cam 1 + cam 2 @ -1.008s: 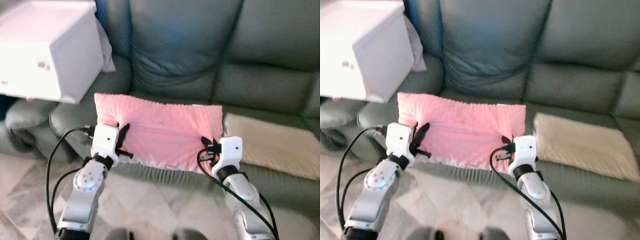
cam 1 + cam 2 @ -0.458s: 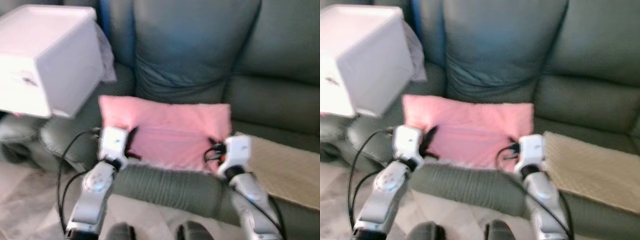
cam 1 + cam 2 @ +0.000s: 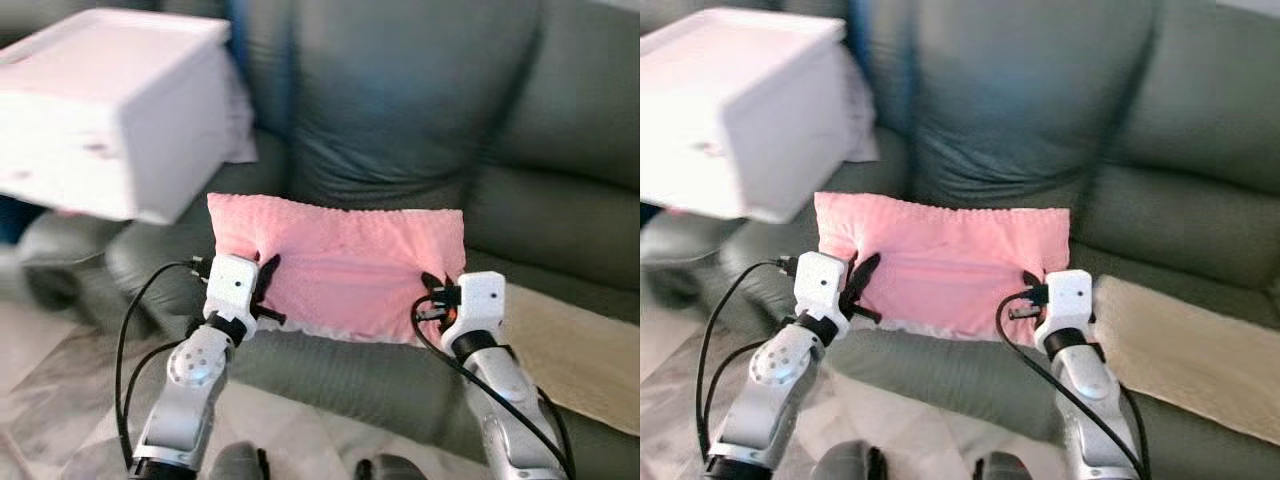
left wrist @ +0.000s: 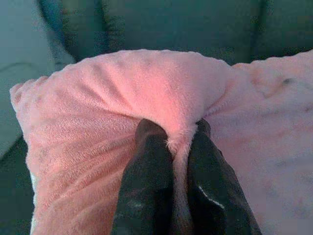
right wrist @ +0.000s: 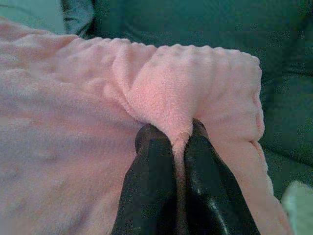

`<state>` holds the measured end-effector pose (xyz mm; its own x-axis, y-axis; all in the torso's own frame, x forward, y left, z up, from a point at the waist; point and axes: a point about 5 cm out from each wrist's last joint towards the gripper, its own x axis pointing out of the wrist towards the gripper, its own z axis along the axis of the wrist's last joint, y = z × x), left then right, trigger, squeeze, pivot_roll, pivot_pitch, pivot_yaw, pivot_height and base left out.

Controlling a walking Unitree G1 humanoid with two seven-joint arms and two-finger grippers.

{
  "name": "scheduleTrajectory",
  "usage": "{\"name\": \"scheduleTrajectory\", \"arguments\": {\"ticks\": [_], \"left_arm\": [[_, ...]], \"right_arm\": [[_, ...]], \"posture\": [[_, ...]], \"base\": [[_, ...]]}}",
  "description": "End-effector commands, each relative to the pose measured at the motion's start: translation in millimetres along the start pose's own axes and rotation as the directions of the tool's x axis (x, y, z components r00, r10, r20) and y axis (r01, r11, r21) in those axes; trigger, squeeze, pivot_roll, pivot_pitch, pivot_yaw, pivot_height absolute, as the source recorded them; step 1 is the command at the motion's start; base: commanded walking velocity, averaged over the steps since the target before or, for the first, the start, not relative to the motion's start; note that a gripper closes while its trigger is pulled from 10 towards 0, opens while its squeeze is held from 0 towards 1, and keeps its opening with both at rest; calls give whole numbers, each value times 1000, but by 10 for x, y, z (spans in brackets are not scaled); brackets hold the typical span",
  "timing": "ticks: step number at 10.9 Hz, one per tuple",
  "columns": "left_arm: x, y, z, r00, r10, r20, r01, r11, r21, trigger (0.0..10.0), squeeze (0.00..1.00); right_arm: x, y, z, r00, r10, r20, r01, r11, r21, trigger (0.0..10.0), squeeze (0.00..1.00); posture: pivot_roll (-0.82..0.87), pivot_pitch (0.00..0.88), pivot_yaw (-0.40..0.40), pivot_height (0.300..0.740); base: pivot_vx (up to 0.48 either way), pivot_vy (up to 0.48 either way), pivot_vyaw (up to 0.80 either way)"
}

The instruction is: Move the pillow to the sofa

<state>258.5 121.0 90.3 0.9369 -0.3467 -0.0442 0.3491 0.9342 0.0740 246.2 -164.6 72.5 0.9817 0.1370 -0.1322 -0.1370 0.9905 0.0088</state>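
Both silver arms raised forward from the lower edge of the head views, elbows bent, wrists angled up toward the seat. Left gripper (image 3: 268, 290) clenched on a fold of the pink pillow (image 3: 345, 272) near its left end; in the left wrist view, two black fingers (image 4: 146, 181) pressed together with a ridge of fleece pinched between them. Right gripper (image 3: 430, 298) likewise clamped on a bunched fold near the pillow's right end, fingers (image 5: 154, 186) squeezing the fabric in the right wrist view. Black cables looping off each wrist.

One pillow, stretched flat between the two grippers, held over the front edge of the dark green sofa (image 3: 420, 110) seat, its far long edge close to the backrest cushion. One sofa. One beige mat (image 3: 575, 350) lying on the seat to the right of the pillow, just beside the right gripper. One white box (image 3: 110, 110) at upper left, above the sofa's armrest, blurred.

Compared with half a second back: whole picture shifted a little, pillow edge sitting about as high and no nearer the backrest, same pinch at both ends, box larger and further into view, floor tiles (image 3: 60, 400) more visible at lower left.
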Motion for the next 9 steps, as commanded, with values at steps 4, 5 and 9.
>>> {"name": "scheduleTrajectory", "arguments": {"ticks": [4,5,9], "left_arm": [[-4,5,48,1000,-4,24,3,1000,17,10000,0],[-7,-1,45,1000,-2,23,2,1000,17,10000,0],[-18,-53,42,999,-27,25,27,1000,3,10000,0]], "right_arm": [[26,35,0,1000,4,-2,-4,1000,2,10000,0],[22,40,-7,1000,4,-5,-4,1000,1,10000,0],[18,33,-24,1000,-5,-15,5,1000,-4,10000,0]], "posture": [[-16,84,-38,740],[-15,86,-37,740],[-17,89,-38,740]], "base": [[0,360,-600],[0,0,0],[0,0,-200]]}}
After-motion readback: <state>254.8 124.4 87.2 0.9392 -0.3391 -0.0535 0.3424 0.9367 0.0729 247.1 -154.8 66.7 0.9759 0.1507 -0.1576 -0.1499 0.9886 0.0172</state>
